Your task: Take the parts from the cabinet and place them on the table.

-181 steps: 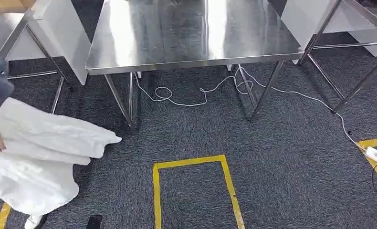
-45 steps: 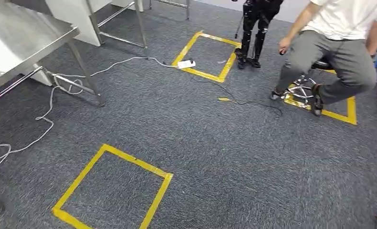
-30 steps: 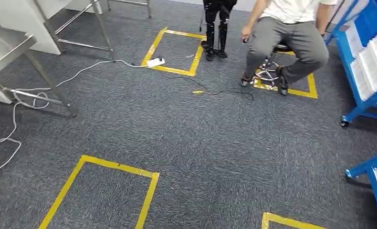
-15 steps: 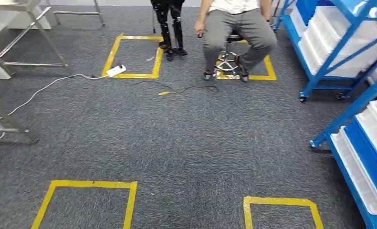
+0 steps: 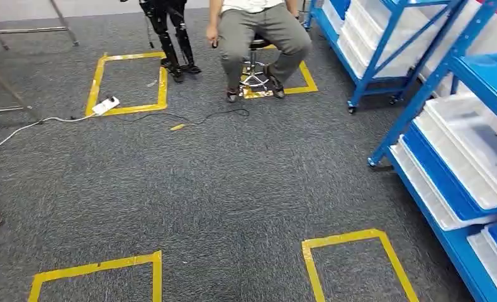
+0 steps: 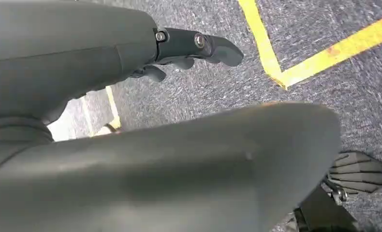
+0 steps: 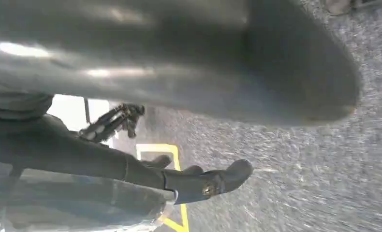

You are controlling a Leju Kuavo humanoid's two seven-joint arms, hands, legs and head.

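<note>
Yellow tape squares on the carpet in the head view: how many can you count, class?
4. One far left by the power strip, one under the seated person's stool, one near left, one near right; others may lie outside the frame.

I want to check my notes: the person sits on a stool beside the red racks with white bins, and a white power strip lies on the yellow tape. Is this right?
Not quite: the racks are blue, not red, as the head view shows. The rest holds: the person sits on a stool beside them, the bins are white, and the white power strip lies on the yellow tape.
</note>
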